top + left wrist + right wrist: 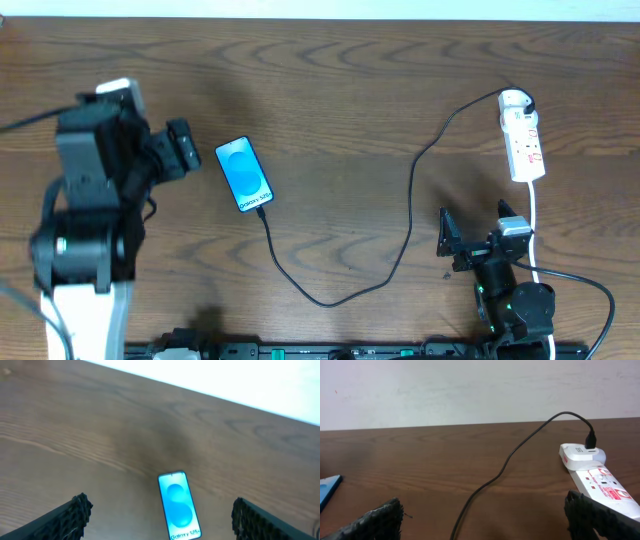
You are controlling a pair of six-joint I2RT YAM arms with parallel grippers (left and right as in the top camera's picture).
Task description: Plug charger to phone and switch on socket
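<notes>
With my left gripper (161,506) and right gripper (482,505) both spread and empty, I judged the charger (411,205) already linked the phone (243,174), mid-table, to the socket (524,135) beyond my right arm, leaving only its switch to press.

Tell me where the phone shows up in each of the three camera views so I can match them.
Overhead: the phone lies left of centre on the table, screen up.
Left wrist: bottom centre, its lower end cut off by the picture's edge.
Right wrist: only a light blue corner at the far left edge.
Shared landmark: the charger, a thin black cable, shows in the overhead and right wrist views, running to the socket.
</notes>
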